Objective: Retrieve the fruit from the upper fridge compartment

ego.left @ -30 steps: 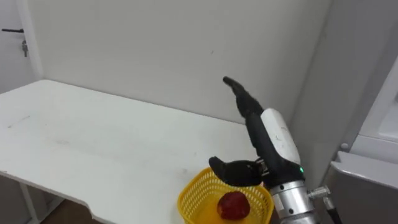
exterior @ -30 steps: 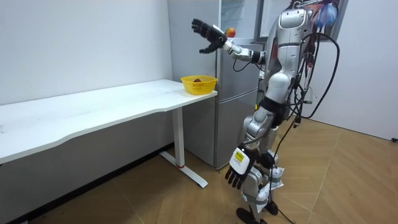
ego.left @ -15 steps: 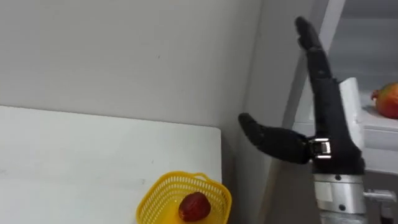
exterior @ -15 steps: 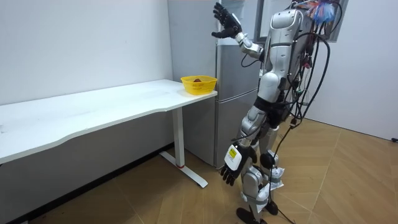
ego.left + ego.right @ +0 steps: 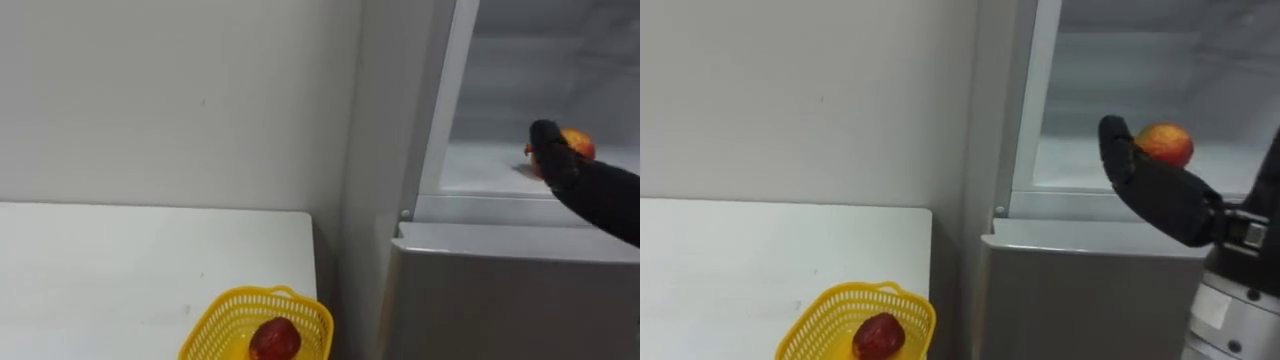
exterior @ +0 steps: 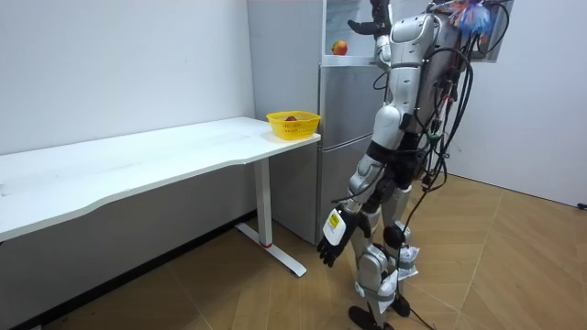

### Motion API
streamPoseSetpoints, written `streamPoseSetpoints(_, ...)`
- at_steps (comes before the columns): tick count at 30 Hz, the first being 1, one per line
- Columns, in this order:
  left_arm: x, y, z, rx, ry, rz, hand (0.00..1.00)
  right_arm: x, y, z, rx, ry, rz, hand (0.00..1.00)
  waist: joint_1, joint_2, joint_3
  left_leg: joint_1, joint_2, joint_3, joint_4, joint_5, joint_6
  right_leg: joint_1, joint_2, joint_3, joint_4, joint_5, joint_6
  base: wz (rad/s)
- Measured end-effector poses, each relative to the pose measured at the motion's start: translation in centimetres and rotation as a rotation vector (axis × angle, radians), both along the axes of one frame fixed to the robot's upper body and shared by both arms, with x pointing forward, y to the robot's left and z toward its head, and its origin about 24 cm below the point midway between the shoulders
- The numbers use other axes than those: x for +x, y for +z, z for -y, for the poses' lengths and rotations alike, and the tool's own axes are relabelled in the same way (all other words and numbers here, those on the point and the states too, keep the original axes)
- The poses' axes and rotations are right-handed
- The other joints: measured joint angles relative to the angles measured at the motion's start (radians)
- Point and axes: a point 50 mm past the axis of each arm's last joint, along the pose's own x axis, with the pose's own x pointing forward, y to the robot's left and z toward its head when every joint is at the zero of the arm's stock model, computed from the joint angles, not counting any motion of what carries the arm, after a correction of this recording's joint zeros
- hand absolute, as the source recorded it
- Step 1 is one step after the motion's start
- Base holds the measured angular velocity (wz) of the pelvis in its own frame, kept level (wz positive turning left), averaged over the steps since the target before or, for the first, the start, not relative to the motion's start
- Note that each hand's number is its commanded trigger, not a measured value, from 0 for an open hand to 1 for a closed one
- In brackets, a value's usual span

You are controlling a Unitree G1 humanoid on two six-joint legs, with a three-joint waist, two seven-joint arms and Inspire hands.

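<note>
Left eye view: the fridge (image 5: 500, 300) takes the right half, its upper compartment open. An orange-red fruit (image 5: 578, 143) sits on the shelf (image 5: 480, 172) at upper right. The right hand (image 5: 590, 190) enters from the right edge with its visible fingers straight. Its tip overlaps the fruit's left side; contact cannot be told. At bottom centre, a yellow basket (image 5: 225, 315) on the white table (image 5: 100, 260) holds a dark red fruit (image 5: 275, 340). Right eye view: same layout; the orange-red fruit lies behind and right of the fingertip, with nothing curled round it. Room view: the robot stands facing the fridge, right arm raised into the upper compartment. The left hand (image 6: 332, 243) hangs low, fingers relaxed, well apart from the shelf. Judgement: the right hand is nearer. The fruit is round, so no axis needs aligning. The reach likely needs to go deeper before closing.
</note>
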Motion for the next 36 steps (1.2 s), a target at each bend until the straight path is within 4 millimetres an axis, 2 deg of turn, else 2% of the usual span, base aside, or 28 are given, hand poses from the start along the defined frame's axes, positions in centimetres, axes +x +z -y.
streamPoseSetpoints(5,-0.3,0.0,-0.1,0.002,0.003,-0.005,0.0,-0.4,-0.2,1.0,-0.003,-0.045,-0.006,0.0,-0.01,-0.003,0.0014,-0.001,-0.001,0.0,0.0,0.0,0.001,-0.006,-0.001,0.0,-0.003,-0.001,0.001,0.0)
streamPoseSetpoints(11,0.2,0.1,0.0,-0.006,-0.005,0.014,0.0,0.6,-1.6,2.7,0.025,-0.085,-0.089,0.0,-0.009,-0.011,0.0008,-0.008,-0.001,0.001,-0.001,0.001,0.001,-0.013,0.0,0.0,-0.003,-0.002,0.001,0.0)
streamPoseSetpoints(18,0.7,0.2,-0.1,-0.017,-0.01,0.022,0.0,1.5,-2.1,3.7,0.079,-0.088,-0.146,0.0,-0.002,-0.035,0.0105,-0.02,-0.001,0.0,0.0,0.001,0.001,-0.017,0.0,-0.002,-0.005,-0.004,0.001,0.0)
streamPoseSetpoints(22,1.4,0.4,-0.5,-0.008,0.01,0.053,0.0,2.6,-1.9,5.2,0.07,-0.119,-0.198,0.0,0.015,-0.05,0.005,-0.027,-0.001,-0.002,0.001,0.001,0.001,-0.024,0.006,0.0,-0.007,-0.004,0.001,0.0)
streamPoseSetpoints(28,1.0,0.5,-1.1,0.009,0.032,0.052,0.0,4.4,-0.8,6.8,0.017,-0.189,-0.252,0.0,0.017,-0.058,0.0031,-0.025,-0.001,-0.015,0.0,0.001,0.0,-0.022,0.004,-0.017,-0.003,-0.004,0.001,0.05)
streamPoseSetpoints(32,0.5,0.6,-1.4,0.021,0.066,0.039,0.0,5.3,-0.1,7.3,0.003,-0.191,-0.289,0.0,0.017,-0.066,0.0063,-0.027,0.0,-0.018,0.0,0.002,-0.001,-0.022,-0.001,-0.029,-0.002,-0.004,0.001,0.04)
streamPoseSetpoints(36,0.0,0.7,-1.7,0.026,0.067,0.028,0.0,5.7,0.0,7.7,-0.014,-0.186,-0.328,0.0,0.018,-0.075,0.0056,-0.028,0.0,-0.023,-0.001,0.002,-0.001,-0.018,-0.002,-0.034,-0.002,-0.004,0.001,0.05)
